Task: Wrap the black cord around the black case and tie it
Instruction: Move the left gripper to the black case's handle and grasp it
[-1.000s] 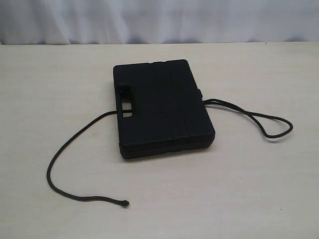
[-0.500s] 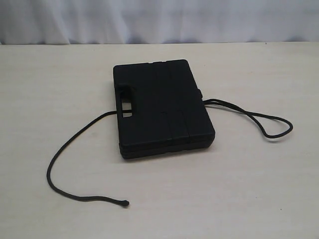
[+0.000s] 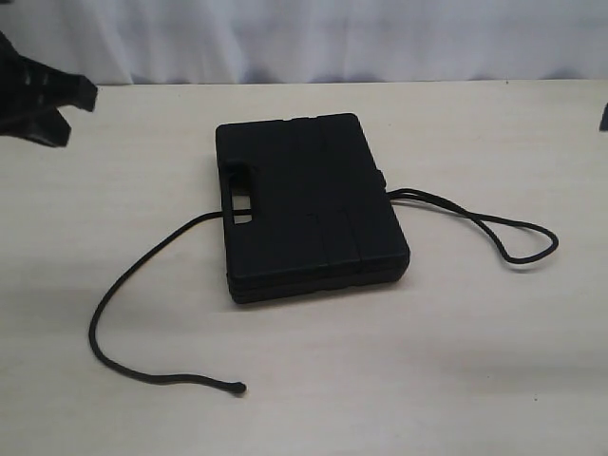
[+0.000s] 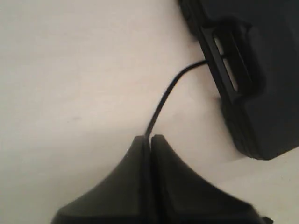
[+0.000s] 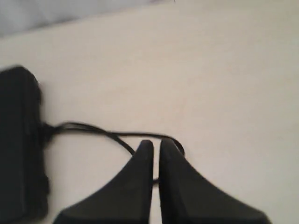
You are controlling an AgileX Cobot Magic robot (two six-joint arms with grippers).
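The black case (image 3: 309, 204) lies flat in the middle of the table, handle slot to the left. The black cord (image 3: 123, 285) runs out from under its left side in a long curve to a knotted end near the front, and loops out on the right (image 3: 518, 237). My left gripper (image 3: 57, 109) hangs at the far left edge, apart from both. In the left wrist view that gripper (image 4: 150, 136) is shut on nothing, with the cord (image 4: 163, 100) and case (image 4: 252, 79) beyond it. My right gripper (image 5: 156, 142) is shut above the cord loop (image 5: 93, 128), beside the case (image 5: 18, 140).
The pale wooden table (image 3: 456, 361) ends at a white curtain (image 3: 380, 38) along the back. Only a dark sliver of the right arm (image 3: 604, 116) shows at the right edge of the exterior view.
Both arms have come into the exterior view, the left at the top left and a sliver of the right at the right edge. The case and cord have not moved.
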